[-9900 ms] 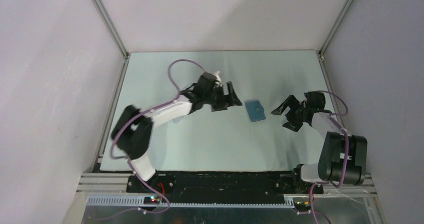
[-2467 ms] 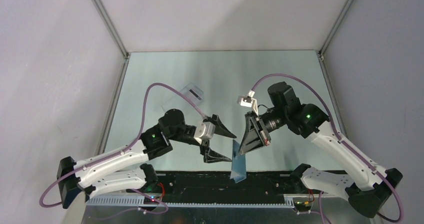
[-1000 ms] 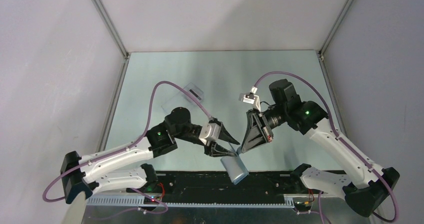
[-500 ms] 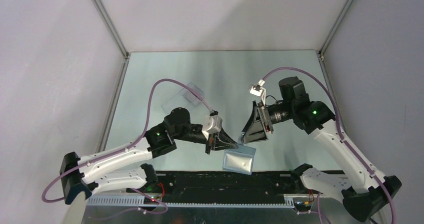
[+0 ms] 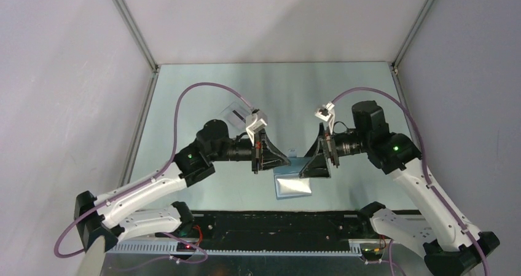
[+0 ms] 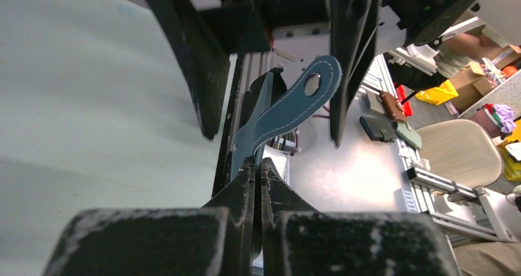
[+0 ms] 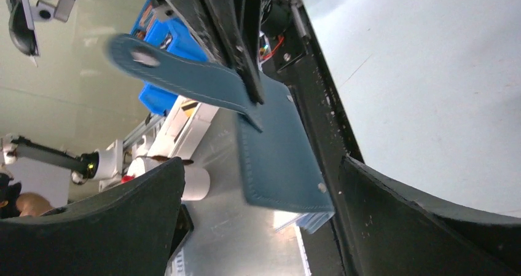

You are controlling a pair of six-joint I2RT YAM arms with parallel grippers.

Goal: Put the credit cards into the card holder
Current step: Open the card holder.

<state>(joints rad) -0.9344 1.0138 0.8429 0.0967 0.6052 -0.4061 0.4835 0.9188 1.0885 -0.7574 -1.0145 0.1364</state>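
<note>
While the left claw (image 6: 257, 165) has its jaws pressed together on the small teal-blue stitched leather card holder (image 7: 276, 147), the work sits at the preparatory step: holder lifted and presented, nothing loaded yet. Grip is at the root of the rounded clasp tab (image 6: 310, 88), which sticks out free past the fingers, its metal snap button plain to see. Body of the holder hangs below the pinch, clear of the pale green worktop (image 5: 276, 91), over its near edge and between the two arms. Right claw (image 7: 261, 165) stands with jaws fully apart, one finger on each side of the hanging body, touching neither face as far as the wrist view shows; it carries nothing. No credit cards can be made out in either claw or inside the holder. A clear plastic box (image 5: 236, 112) with a dark strip lies further back on the worktop, behind the left arm; contents too small to tell. Judgement: next move calls for the right claw to close on the holder and take it over while the left claw lets go, before any card is fetched.
</note>
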